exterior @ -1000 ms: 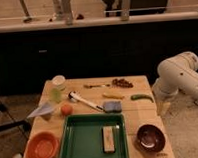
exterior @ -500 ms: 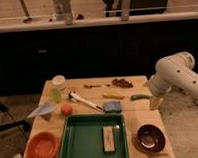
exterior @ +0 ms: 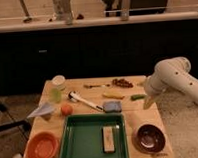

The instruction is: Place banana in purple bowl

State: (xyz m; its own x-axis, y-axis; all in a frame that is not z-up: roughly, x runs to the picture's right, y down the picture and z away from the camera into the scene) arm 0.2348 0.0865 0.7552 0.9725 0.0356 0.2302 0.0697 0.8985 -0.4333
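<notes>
Just one camera on this setup. It sits up high on the near side of the wooden table (exterior: pixel 48 91), looking down at a slant and across toward the dark cabinets (exterior: pixel 91 54) and the ledge (exterior: pixel 89 21) along the back. It's at a middling range, so nearly the whole tabletop fits. The green tray (exterior: pixel 89 118) runs off the bottom centre, with the orange bowl (exterior: pixel 41 146) lower left and the purple bowl (exterior: pixel 149 138) lower right. The arm (exterior: pixel 172 77) comes in from the right, and the gripper (exterior: pixel 148 102) points down at the table's right edge, farther back than the purple bowl.
</notes>
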